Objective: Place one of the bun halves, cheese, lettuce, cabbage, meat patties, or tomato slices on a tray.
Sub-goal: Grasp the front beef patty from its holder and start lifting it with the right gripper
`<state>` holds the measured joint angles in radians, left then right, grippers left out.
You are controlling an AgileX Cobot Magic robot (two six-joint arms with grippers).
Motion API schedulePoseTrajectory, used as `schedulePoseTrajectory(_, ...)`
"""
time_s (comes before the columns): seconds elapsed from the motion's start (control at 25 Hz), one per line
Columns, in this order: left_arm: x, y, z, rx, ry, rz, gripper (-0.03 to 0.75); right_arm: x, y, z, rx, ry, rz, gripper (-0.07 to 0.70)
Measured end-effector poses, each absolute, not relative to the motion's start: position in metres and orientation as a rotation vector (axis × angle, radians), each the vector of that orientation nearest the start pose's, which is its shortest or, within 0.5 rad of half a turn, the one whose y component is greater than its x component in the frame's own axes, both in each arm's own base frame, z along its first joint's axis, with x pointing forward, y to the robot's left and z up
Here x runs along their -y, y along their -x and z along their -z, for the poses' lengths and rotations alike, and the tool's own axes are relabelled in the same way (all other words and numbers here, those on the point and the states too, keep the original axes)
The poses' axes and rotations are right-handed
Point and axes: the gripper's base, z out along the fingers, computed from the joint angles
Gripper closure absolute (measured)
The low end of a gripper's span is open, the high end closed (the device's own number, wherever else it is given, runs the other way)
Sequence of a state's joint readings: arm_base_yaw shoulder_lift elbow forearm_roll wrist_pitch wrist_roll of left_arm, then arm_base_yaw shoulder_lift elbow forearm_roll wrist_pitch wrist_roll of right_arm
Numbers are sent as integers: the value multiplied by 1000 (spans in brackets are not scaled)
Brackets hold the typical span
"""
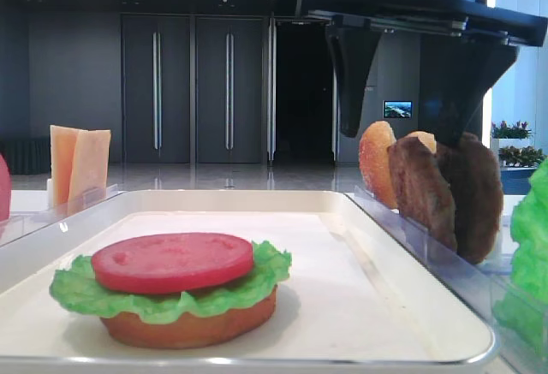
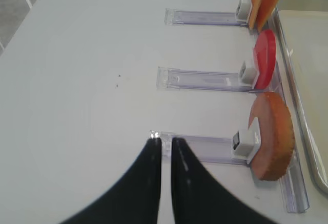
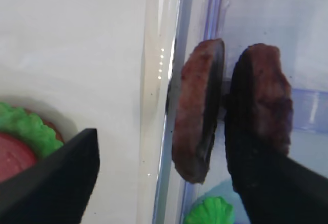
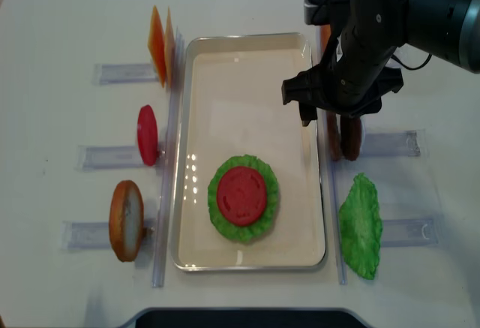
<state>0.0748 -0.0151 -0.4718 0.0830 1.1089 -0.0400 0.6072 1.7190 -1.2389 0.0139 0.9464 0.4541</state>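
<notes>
On your far left the cheese slices (image 4: 160, 45) stand on edge just outside the tray (image 4: 247, 61), with a spare tomato slice (image 4: 147, 134) and a bun half (image 4: 126, 220) upright in their clear rails (image 4: 97, 234) below them. Your left end effector (image 2: 165, 147) hovers over the bare counter (image 2: 77, 80) near the bun's rail, fingers nearly together and holding nothing; leave it parked there.

In the tray, toward the near end, a bun half (image 1: 188, 327) carries lettuce (image 4: 244, 197) and a tomato slice (image 4: 242, 193). Judging by that stack, a patty looks like the next layer.

Right of the tray, two meat patties (image 4: 341, 136) stand on edge in their rail, with a lettuce leaf (image 4: 361, 225) standing on edge further along. Your right end effector (image 3: 164, 178) is spread wide and empty, one finger (image 3: 56, 178) over the tray side, the other (image 3: 271, 183) over the outer patty, so it does not straddle both.

To do this well, shift so the fingers bracket only the patty (image 3: 197, 111) nearest the tray, flat faces against the pads. Come straight down, avoid nudging the tray rim or rail, close firmly on the rough faces, and lift vertically before crossing over the rim.
</notes>
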Motion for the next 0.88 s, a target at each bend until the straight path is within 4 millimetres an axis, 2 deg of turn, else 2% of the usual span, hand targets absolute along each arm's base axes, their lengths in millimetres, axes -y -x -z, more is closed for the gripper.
schedulePoseTrajectory(0.24,-6,7,-266,-2101,126,-121,708,-196,-281,-230,-2933,216,-189,97)
schedulePoseTrajectory(0.64,-6,7,-266,-2101,126,-121,715,-199,-286,-211,-2975,233,-155,104)
schedulePoseTrajectory(0.76,-6,7,-266,-2101,126,-121,715,-198,-288,-207,-2980,235,-140,150)
schedulePoseTrajectory(0.88,-6,7,-266,-2101,126,-121,715,-197,-290,-205,-2972,240,-109,253)
